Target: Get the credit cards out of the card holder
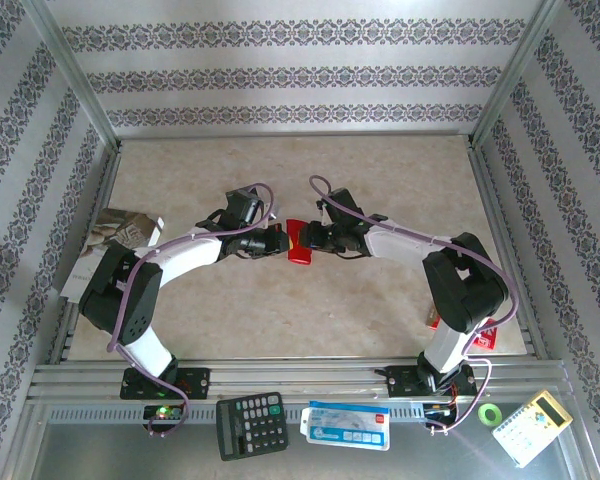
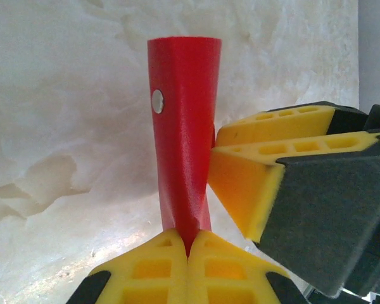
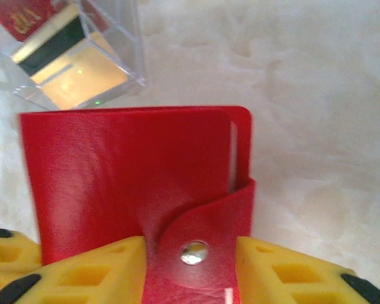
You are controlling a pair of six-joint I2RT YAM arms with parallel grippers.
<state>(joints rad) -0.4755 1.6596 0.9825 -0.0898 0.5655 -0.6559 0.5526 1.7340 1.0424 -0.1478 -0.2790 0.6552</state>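
Note:
The card holder [image 1: 299, 243], a red folding case, hangs above the table's middle between both arms. My left gripper [image 2: 189, 246] is shut on its lower edge, and the holder [image 2: 183, 126] rises edge-on from the fingers. In the right wrist view its face [image 3: 133, 171] is shut, the snap tab [image 3: 202, 253] buttoned. My right gripper [image 3: 190, 269] is open, one finger on each side of the tab; I cannot tell if they press it. A pale sliver [image 3: 232, 155] shows at the holder's open side. A tan credit card [image 3: 76, 73] and a red one [image 3: 25, 16] lie in a clear case.
A calculator [image 1: 250, 425], a blue-and-white packet [image 1: 346, 425], a green tape roll [image 1: 491, 413] and a yellow-white device [image 1: 532, 427] lie on the near rail shelf. A printed paper [image 1: 120, 235] lies at the table's left edge. A red box [image 1: 485, 335] sits by the right arm.

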